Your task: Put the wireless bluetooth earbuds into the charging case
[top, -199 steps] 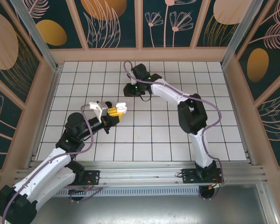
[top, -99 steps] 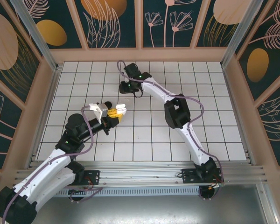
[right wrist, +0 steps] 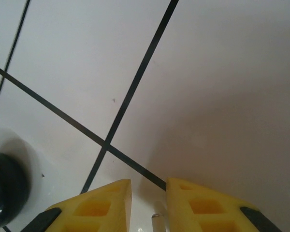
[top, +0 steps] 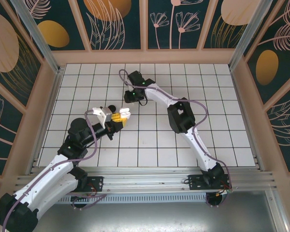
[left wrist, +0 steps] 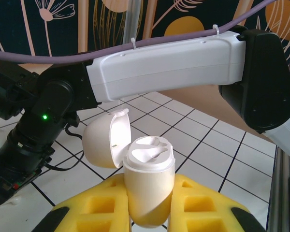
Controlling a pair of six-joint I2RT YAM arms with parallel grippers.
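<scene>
On the white tiled surface (right wrist: 208,72), a small pale earbud (right wrist: 5,191) lies between the fingertips of the right hand (right wrist: 149,186), which holds nothing yet. The earbud is likely light and slippery, best pinched across its bud. The left hand (left wrist: 147,203) clamps the open white charging case (left wrist: 147,159).

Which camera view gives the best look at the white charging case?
The left wrist view: the charging case stands close up between the yellow fingers, lid open, and both sockets look empty. The top external view shows it as a tiny white shape.

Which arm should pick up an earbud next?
Right, probably: the left gripper is shut on the open case, while the right gripper hovers low over the table, a small pale earbud between its open fingertips.
</scene>
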